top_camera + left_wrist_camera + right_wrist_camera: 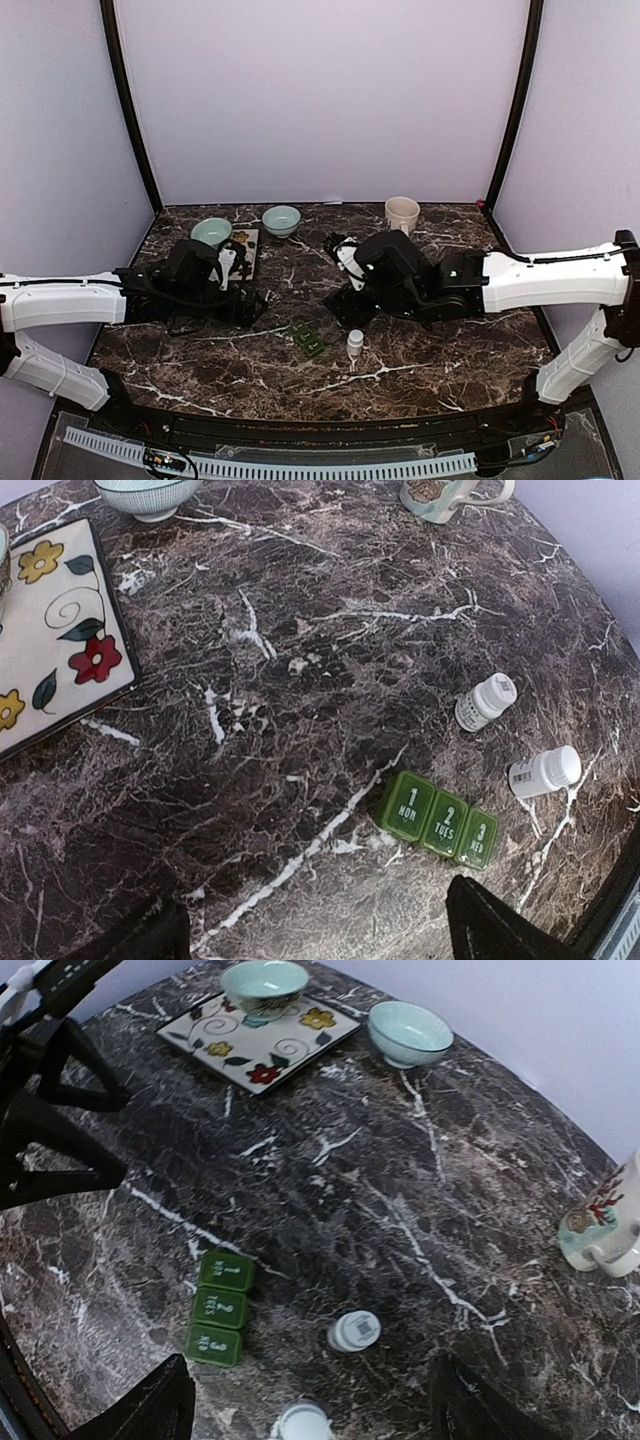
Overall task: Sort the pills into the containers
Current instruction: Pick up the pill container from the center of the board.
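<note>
In the overhead view, both arms lean in over the bench (450,360). The left end effector (248,303) and right end effector (343,308) flank the green pill box (308,339), which lies between them beside a white bottle (354,345).

The left wrist view shows that arm's fingers spread wide and holding nothing. The box lids are shut.

The right wrist view shows the same: fingers wide apart and empty, above a second bottle (300,1422), probably its target.

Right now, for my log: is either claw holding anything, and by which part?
Nothing is held: left claw and right claw both hang open and empty, apart from the green pill box.
</note>
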`<state>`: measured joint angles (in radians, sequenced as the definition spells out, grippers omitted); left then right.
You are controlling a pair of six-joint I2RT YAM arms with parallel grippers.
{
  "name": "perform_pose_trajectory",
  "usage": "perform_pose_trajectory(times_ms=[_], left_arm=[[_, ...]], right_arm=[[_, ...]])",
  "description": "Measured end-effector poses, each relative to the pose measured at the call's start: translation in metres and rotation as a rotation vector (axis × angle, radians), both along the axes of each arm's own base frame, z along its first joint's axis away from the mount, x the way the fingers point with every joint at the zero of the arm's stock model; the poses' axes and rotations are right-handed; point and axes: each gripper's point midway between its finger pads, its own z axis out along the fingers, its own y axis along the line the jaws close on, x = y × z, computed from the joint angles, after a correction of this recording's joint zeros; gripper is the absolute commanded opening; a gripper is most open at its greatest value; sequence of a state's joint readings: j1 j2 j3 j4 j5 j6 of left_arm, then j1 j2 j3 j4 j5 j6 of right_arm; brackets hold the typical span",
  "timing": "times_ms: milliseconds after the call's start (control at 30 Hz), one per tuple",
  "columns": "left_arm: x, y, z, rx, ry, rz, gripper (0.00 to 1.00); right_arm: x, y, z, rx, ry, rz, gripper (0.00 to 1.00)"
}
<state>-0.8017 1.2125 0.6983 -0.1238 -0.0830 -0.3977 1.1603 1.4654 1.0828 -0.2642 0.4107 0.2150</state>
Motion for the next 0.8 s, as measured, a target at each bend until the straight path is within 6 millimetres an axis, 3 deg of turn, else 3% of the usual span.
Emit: perform_pose_trajectory(times_ms=[167,367,567,800], left_arm=[[-0.005,0.001,-0.012,0.004,0.038,0.003,0.91],[-0.007,0.003,-0.019,-0.002,0.061,0.017,0.9],[-0.012,0.008,-0.031,-0.01,0.085,0.039,0.9],[-0.017,0.01,-0.039,-0.027,0.11,0.052,0.9]], right_arm=[[-0.02,0.026,-0.02,-0.047,0.07,0.076,0.81],[-0.029,0.052,-0.041,-0.073,0.148,0.137,0.85],[-0.036,0.064,-0.069,-0.118,0.211,0.175,0.86],[-0.036,0.081,-0.074,-0.122,0.239,0.2,0.88]])
